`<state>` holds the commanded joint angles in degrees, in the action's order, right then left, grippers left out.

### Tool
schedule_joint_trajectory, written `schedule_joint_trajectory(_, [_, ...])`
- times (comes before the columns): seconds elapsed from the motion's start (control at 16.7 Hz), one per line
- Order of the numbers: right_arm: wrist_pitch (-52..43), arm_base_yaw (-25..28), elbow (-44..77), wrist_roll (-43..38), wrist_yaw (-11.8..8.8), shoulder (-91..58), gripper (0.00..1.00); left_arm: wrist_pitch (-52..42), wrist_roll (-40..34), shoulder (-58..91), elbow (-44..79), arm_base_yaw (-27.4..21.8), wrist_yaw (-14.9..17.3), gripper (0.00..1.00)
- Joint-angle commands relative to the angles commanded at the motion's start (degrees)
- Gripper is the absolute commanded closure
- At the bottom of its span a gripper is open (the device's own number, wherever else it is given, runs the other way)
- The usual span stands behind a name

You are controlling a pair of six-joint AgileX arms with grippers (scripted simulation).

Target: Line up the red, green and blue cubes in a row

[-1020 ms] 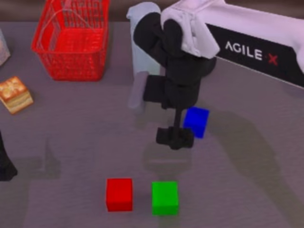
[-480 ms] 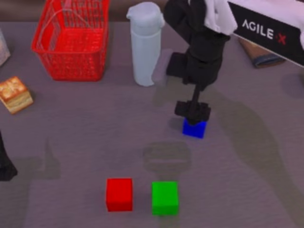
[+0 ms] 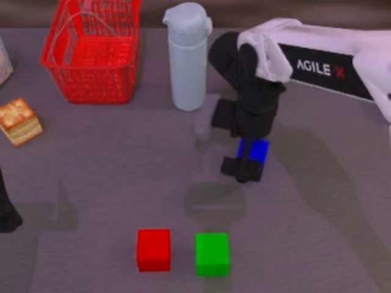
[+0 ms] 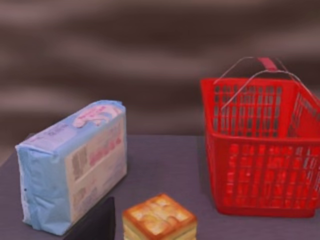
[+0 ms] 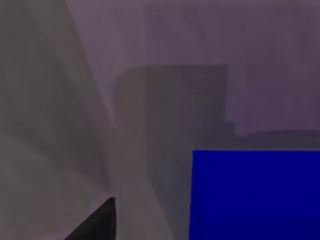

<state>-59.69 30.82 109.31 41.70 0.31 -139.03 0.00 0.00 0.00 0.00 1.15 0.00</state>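
Observation:
The red cube (image 3: 153,249) and the green cube (image 3: 212,254) sit side by side near the table's front edge with a small gap between them. Farther back, right of centre, the blue cube (image 3: 258,151) rests on the table. My right gripper (image 3: 243,170) hangs low over that cube's front left corner and hides part of it. In the right wrist view the blue cube (image 5: 255,195) fills one corner, and one dark finger (image 5: 97,222) stands apart from it with bare table between; the gripper is open and holds nothing. My left gripper (image 3: 6,213) is parked at the left edge.
A red mesh basket (image 3: 91,52) stands at the back left, with a pale bottle (image 3: 188,58) upright next to it. An orange-and-cream block (image 3: 19,121) lies at the far left. In the left wrist view a blue-and-white packet (image 4: 75,165) stands beside that block (image 4: 159,217).
My right gripper swung back over the blue cube, then came forward and down to its front left corner. None of the three cubes has moved. The left arm stayed still.

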Motion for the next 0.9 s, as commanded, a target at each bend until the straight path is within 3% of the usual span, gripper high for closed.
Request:
schedule_joint_trajectory(0.36, [2.78, 0.01, -2.31, 0.03, 0.01, -1.06, 0.00, 0.00, 0.00, 0.00, 0.00, 0.00, 0.00, 0.00])
schedule_joint_trajectory(0.9, [2.78, 0.01, -2.31, 0.03, 0.01, -1.06, 0.68, 0.00, 0.00, 0.00, 0.00, 0.00, 0.00, 0.00])
